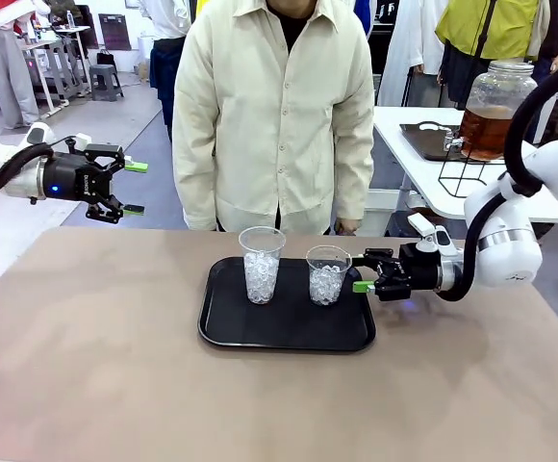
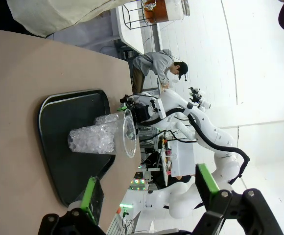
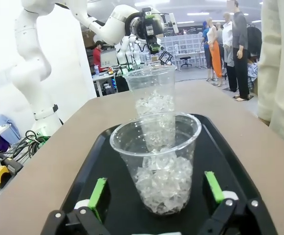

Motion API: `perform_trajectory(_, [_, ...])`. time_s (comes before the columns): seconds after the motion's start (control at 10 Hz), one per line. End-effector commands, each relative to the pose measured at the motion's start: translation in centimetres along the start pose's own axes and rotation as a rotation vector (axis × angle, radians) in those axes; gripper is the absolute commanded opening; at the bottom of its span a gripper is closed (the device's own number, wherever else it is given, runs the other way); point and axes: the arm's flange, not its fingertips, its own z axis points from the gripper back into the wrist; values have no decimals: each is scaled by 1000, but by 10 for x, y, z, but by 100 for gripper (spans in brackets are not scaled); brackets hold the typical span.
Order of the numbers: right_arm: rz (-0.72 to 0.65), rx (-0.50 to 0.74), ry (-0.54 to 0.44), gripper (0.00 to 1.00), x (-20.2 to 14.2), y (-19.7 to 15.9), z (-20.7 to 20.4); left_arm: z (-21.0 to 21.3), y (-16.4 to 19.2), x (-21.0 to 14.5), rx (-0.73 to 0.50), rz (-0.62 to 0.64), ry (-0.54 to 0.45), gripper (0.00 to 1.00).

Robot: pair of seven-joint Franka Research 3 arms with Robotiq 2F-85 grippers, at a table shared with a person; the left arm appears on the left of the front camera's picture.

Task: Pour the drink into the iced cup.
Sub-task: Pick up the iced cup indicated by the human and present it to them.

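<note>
Two clear iced cups stand on a black tray point(image 1: 289, 339): one on the left point(image 1: 261, 265), one on the right point(image 1: 327, 275). My right gripper point(image 1: 361, 271) is low at the right cup's right side, jaws open. In the right wrist view this cup point(image 3: 159, 161) stands just ahead of my open right gripper point(image 3: 155, 190), clear of both pads, with the other cup point(image 3: 152, 93) behind it. My left gripper point(image 1: 133, 188) hangs open in the air at the far left. The drink, amber liquid in a lidded glass jar point(image 1: 495, 96), stands on a white side table at the back right.
A person in a cream shirt point(image 1: 274, 115) stands at the table's far edge, right behind the tray. The left wrist view looks across the tray point(image 2: 68, 112) and cups point(image 2: 100, 137) through my left gripper point(image 2: 147, 183). Bare brown tabletop point(image 1: 87, 366) surrounds the tray.
</note>
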Motion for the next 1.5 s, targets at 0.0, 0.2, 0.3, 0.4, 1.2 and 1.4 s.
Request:
perform_trajectory(0.0, [3,-38,4,100,0,-9,-12,1,-2,0,2,-3,-3,100])
perform_trajectory(0.2, [-5,-51,4,100,0,-12,-17,1,-2,0,2,-3,-3,100])
perform_trajectory(0.3, [-3,-54,7,100,0,-13,-22,1,-2,0,2,-3,-3,100])
perform_trajectory(0.4, [-1,-52,7,100,1,-13,-25,1,-2,0,2,-3,-3,100])
perform_trajectory(1.2, [-17,-2,3,100,2,-16,-58,1,-2,0,2,-3,-3,100])
perform_trajectory(1.4, [-19,-14,2,100,1,-16,-62,1,-2,0,2,-3,-3,100])
